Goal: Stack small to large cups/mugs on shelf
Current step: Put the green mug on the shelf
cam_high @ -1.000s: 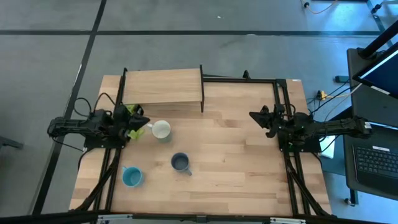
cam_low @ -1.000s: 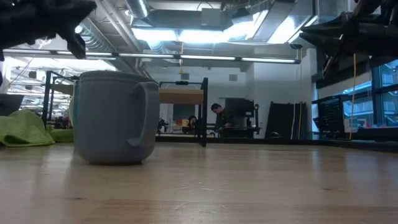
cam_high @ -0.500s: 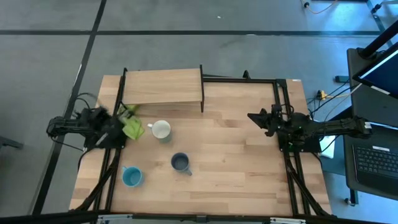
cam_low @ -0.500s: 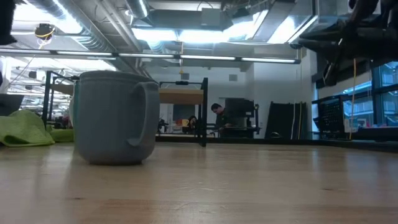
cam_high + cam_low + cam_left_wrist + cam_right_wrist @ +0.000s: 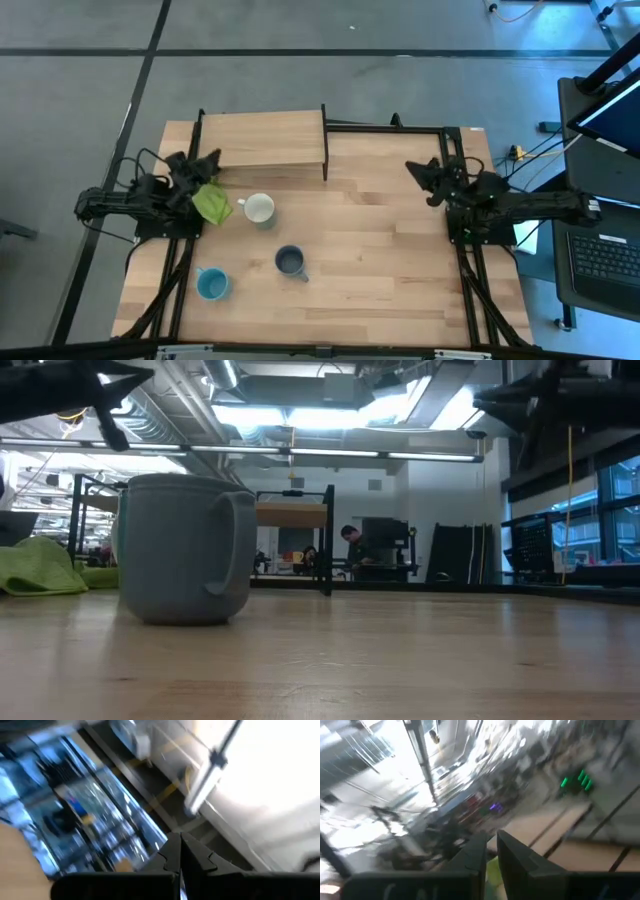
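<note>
Fingers of both grippers look closed and empty, so the left gripper [image 5: 207, 163] should spread wide before descending on the pale green white-lined mug [image 5: 259, 209] near the raised light wooden shelf [image 5: 262, 141].

Three mugs [image 5: 259, 209], one shelf [image 5: 262, 140], one cloth [image 5: 211, 202]

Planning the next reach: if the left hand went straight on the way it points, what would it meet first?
Judging from the high and left wrist views, the left hand points upward, so it would pass over the shelf and meet nothing on the table.
</note>
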Robot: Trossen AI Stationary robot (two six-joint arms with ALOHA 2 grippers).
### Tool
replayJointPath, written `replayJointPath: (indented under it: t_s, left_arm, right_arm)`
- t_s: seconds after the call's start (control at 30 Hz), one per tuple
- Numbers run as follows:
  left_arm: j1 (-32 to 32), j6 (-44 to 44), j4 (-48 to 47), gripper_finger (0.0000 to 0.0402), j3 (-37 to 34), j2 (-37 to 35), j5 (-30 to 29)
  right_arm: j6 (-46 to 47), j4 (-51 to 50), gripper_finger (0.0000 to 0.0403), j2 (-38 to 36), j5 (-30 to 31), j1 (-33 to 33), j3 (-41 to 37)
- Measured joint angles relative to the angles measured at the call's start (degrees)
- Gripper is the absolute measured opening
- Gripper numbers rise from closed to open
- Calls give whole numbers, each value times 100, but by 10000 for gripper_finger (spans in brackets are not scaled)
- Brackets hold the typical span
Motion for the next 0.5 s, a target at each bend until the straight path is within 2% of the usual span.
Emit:
replayJointPath:
  t_s: [0.07,0.33,0.43,0.5]
  left_arm:
    - [0,64,137,0,0,-1,-183]
    - [0,55,443,0,2,-1,-269]
    - [0,337,278,0,80,1,276]
    - [-2,494,-403,0,439,2,711]
  right_arm:
    - [-498,1,47,29,185,0,140]
    - [-335,-24,47,38,232,2,427]
    - [-127,-17,47,54,-104,0,494]
    - [174,-3,47,54,-213,-25,570]
